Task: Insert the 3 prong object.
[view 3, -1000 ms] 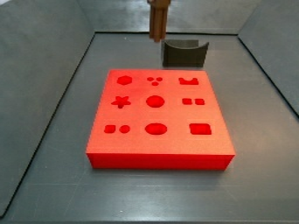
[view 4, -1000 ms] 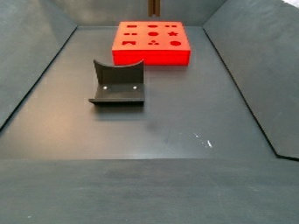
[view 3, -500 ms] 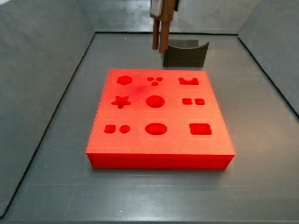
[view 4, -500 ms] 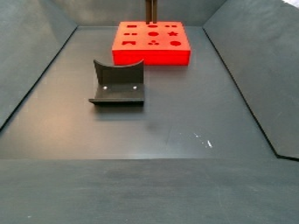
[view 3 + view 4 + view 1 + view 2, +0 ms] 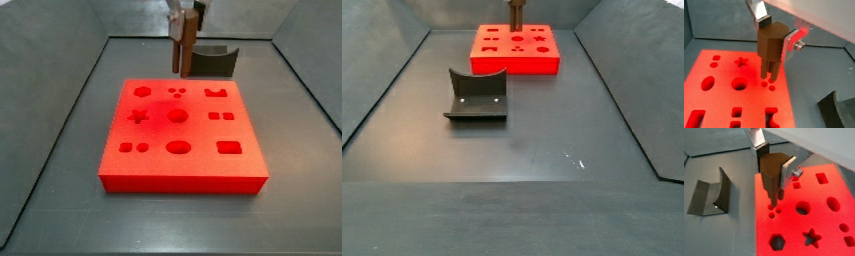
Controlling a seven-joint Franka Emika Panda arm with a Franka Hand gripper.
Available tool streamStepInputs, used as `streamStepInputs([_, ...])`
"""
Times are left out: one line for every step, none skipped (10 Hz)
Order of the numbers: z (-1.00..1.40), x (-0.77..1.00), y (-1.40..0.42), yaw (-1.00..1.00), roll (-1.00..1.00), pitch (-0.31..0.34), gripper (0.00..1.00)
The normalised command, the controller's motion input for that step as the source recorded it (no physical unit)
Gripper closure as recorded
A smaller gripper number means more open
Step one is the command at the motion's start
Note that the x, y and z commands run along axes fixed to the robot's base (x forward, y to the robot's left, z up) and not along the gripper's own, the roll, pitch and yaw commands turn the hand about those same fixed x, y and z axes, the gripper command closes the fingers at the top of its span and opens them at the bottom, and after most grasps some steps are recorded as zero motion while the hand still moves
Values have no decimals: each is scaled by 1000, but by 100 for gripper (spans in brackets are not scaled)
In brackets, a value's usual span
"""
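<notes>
My gripper (image 5: 776, 31) is shut on the 3 prong object (image 5: 771, 47), a slim dark brown-red piece with prongs pointing down. It also shows in a wrist view (image 5: 773, 175) and in both side views (image 5: 183, 48) (image 5: 515, 12). It hangs just above the red block (image 5: 181, 135), over the three small round holes (image 5: 767, 85) near the block's far edge. These holes show in a wrist view (image 5: 774, 210) and a side view (image 5: 177, 94). The prong tips stand slightly above the holes, not inside them.
The red block (image 5: 516, 48) has several other shaped holes: star, circles, ovals, squares. The dark fixture (image 5: 477, 95) stands on the grey floor apart from the block and shows behind it in a side view (image 5: 211, 60). Sloped grey walls (image 5: 60, 110) bound the floor.
The gripper has come down with the 3 prong object, from well above the block's far edge to just over the three small holes.
</notes>
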Motion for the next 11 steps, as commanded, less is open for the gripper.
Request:
streamStepInputs([-403, 234, 171, -709, 0, 177, 100])
streamStepInputs([-346, 83, 200, -817, -1, 189, 100])
streamStepInputs([-191, 60, 120, -789, -94, 140, 100])
streamStepInputs([0, -49, 154, -243, -164, 0, 100])
streamStepInputs([0, -103, 114, -77, -217, -27, 100])
streamStepInputs([0, -177, 143, -91, -361, -106, 100])
streamStepInputs([-29, -260, 166, -89, -500, -209, 100])
streamStepInputs([71, -309, 166, -74, -500, -303, 100])
streamStepInputs([294, -211, 43, -54, -500, -340, 100])
streamStepInputs([429, -123, 0, -29, -441, -354, 100])
streamStepInputs([360, 0, -23, 0, -210, -274, 100])
